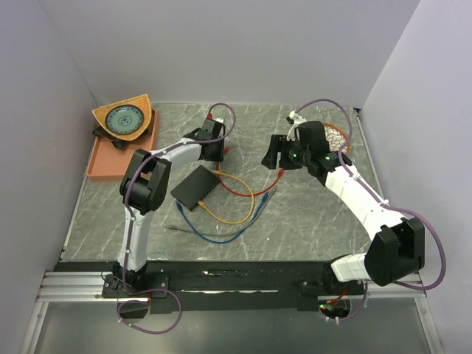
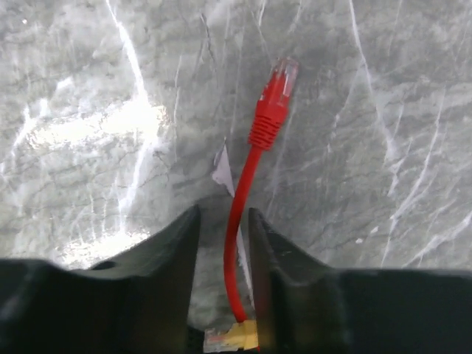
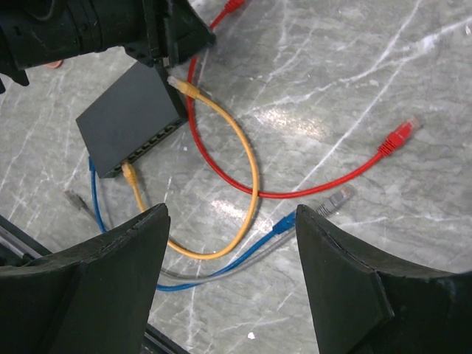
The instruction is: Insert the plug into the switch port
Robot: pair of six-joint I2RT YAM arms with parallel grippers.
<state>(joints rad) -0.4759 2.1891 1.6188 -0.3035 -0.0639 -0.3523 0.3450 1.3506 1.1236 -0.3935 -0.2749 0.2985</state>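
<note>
The left gripper (image 2: 223,214), about a third open, straddles the red cable (image 2: 251,166) far behind its plug (image 2: 279,85), which may flop past the switch port (image 3: 158,139); the right gripper (image 3: 232,214) gapes empty.

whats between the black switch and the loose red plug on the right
Between switch and red plug: yellow cable loop and red cable, right wrist view.

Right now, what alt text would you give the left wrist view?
The left gripper, dark fingers apart, straddles a red cable on a grey marbled table, a gap showing beside it. The cable's red plug lies just ahead, and a yellow plug shows at the bottom edge.
</note>
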